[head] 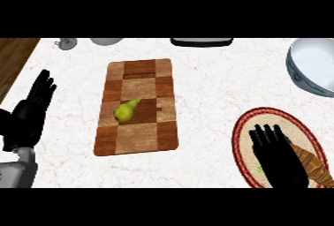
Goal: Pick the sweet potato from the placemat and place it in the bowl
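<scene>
Right hand [277,154] at 4 o'clock, fingers straight and slightly spread, pointing to 12, lying over the oval placemat [246,132] with the dark red rim. Sweet potato [312,165] on the placemat, just right of the hand, touching or nearly touching its edge; cannot tell which. Potato not lifted, hand not curled round it. Bowl [312,66] at 2 o'clock, white inside, blue-grey patterned wall, cut by the right edge, well apart from the placemat. Left hand [32,110] at 9 o'clock, fingers straight and up, resting near the left edge. Checkered wooden board [137,132] at centre, green pear [126,110] on it, stem toward 1 o'clock. At 12, partly cut off: dark tray [202,42], grey round object [106,41], small metal piece [65,43]. No readable writing or labels anywhere. Counter [209,88] white marble-like.
</scene>
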{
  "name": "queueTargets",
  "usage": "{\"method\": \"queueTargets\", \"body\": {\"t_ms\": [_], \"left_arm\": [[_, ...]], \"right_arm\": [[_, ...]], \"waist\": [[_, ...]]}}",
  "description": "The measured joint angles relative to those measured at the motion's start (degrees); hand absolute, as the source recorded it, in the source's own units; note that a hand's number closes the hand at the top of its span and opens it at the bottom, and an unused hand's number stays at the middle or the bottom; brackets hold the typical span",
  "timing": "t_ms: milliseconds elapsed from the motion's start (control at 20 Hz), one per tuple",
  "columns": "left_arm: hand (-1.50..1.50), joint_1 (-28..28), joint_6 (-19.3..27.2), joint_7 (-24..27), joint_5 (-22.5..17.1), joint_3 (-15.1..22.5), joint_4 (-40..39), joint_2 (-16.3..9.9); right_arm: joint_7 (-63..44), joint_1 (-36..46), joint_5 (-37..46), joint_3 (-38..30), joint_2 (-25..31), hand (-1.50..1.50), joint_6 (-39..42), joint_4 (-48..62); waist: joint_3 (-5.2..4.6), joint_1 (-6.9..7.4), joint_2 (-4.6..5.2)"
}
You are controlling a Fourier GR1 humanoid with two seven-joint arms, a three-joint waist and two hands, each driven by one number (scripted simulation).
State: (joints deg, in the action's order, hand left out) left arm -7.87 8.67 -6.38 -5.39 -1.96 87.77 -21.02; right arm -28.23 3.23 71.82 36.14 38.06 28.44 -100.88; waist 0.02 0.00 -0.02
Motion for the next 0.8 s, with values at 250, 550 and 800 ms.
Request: {"method": "queueTargets", "body": {"t_ms": [250,550,800], "left_arm": [[0.00,1.8,-1.4,-0.4,0.4,-1.3,1.9,0.6],[0.00,0.8,-1.7,-0.5,2.4,-1.7,1.2,2.2],[0.00,0.1,-2.0,-0.5,3.6,-2.2,0.6,3.6]], "right_arm": [[1.6,-2.1,2.7,-1.5,-1.9,-1.50,-2.8,3.0],[4.0,-2.8,6.3,-3.2,-4.4,-1.50,-6.6,6.9],[6.9,-1.0,6.7,-6.4,-6.8,1.50,-5.3,10.9]], "waist": [[0.01,0.02,-0.01],[0.00,-0.02,0.00],[-0.04,0.02,0.00]]}}
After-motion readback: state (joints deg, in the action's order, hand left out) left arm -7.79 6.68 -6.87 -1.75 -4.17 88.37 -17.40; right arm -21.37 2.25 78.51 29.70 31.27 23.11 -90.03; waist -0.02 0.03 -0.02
